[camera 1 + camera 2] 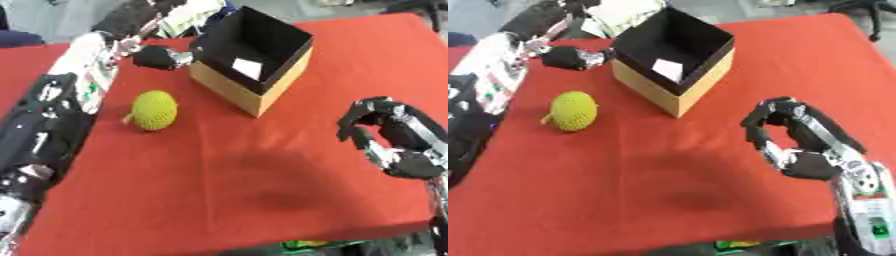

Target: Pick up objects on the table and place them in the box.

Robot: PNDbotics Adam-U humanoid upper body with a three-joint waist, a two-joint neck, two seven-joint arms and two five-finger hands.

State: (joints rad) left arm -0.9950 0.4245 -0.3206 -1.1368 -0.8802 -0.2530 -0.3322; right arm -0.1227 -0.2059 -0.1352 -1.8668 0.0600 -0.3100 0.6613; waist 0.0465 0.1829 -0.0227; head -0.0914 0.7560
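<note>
Red-covered surface [262,200] seen from above. Yellow-green knitted ball [154,110] lying on surface, left of box, apart from it. Open box [254,57], black inside with tan outer walls, set at far centre; white paper piece [248,68] seen within. Left robot hand [157,56] positioned just beside box's left wall, fingers curled, nothing held. Right robot hand [785,135] raised at right, fingers curled inward, empty.

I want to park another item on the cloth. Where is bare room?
The widest bare patch lies between the yellow ball, the box and the right hand, running to the near edge. It is crowded at the far left, where the left hand sits beside the box.
</note>
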